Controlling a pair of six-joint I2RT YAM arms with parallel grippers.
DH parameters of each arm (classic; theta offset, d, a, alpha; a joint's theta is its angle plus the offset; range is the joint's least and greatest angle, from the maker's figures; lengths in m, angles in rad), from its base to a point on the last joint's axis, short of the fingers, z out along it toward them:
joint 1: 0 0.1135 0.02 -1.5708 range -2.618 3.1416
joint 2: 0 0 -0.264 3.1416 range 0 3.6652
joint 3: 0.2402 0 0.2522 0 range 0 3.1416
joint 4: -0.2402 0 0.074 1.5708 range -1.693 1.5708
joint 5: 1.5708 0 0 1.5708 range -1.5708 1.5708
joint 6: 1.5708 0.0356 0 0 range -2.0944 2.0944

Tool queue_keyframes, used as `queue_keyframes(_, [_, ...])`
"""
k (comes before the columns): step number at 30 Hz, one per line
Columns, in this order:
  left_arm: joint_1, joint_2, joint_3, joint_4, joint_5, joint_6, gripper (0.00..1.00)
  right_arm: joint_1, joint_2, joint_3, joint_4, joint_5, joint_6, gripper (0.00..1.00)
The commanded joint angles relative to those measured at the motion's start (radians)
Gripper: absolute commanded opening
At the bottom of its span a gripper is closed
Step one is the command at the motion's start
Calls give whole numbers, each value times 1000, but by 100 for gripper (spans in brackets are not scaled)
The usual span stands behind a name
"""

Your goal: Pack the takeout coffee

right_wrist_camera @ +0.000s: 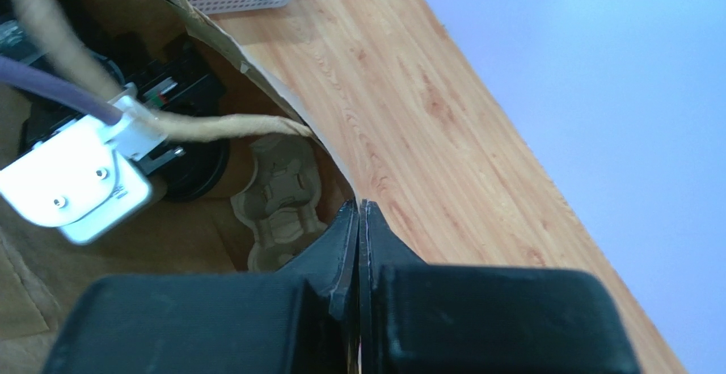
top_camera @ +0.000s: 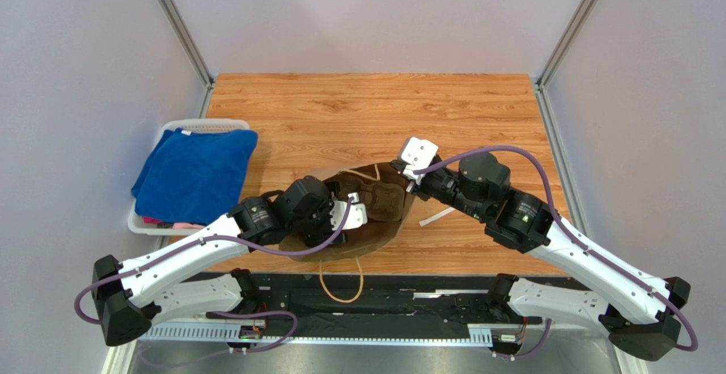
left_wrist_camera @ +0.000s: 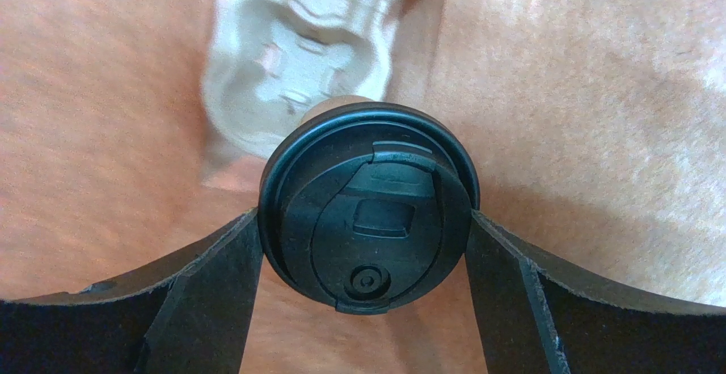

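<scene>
The takeout coffee (left_wrist_camera: 368, 208), a kraft-brown cup under a round black lid, is gripped at the lid rim between my left gripper's (left_wrist_camera: 362, 222) fingers. It sits inside the brown paper bag (top_camera: 385, 212), at the near end of the pale pulp cup tray (left_wrist_camera: 298, 59) on the bag's bottom. I cannot tell whether the cup rests in the tray. In the top view my left gripper (top_camera: 354, 208) reaches into the bag's mouth. My right gripper (right_wrist_camera: 359, 214) is shut on the bag's rim (right_wrist_camera: 281, 102) and holds it open; it also shows in the top view (top_camera: 411, 187). The tray (right_wrist_camera: 277, 199) shows inside the bag.
A white basket (top_camera: 204, 124) holding a blue cloth (top_camera: 196, 174) stands at the table's left edge. A small white strip (top_camera: 436, 216) lies right of the bag. The bag's handle loop (top_camera: 341, 285) hangs over the near table edge. Grey walls stand on both sides.
</scene>
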Motion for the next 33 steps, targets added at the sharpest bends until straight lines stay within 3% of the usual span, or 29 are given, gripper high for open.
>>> queue_keyframes(1, [-13,-52,-60,98,-68,-1,16,41,-41,-28,148,121,-82,0])
queue_keyframes(16, [-13,-204,-208,363,-103,50,17,86,-21,-53,123,92,-106,0])
queue_keyframes(33, [-71,-26,-169,409,-169,113,13,106,17,-18,106,115,-105,0])
